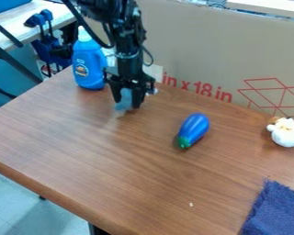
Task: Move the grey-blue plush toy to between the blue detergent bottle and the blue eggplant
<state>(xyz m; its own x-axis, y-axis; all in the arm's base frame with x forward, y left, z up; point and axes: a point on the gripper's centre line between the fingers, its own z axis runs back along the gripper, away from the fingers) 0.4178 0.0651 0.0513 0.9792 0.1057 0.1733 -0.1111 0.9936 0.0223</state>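
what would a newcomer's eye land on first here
Probably the glossy blue, green-tipped toy eggplant, lying right of the picture's centre. Then the black pincer, farther back, with a pale blue thing at it, and the bright blue bottle to its left in view.

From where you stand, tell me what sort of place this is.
Probably a robotics lab or workroom: a black robot arm hangs over a wood-look table, with printed cardboard as a backdrop and a blue, toy-like eggplant set out.
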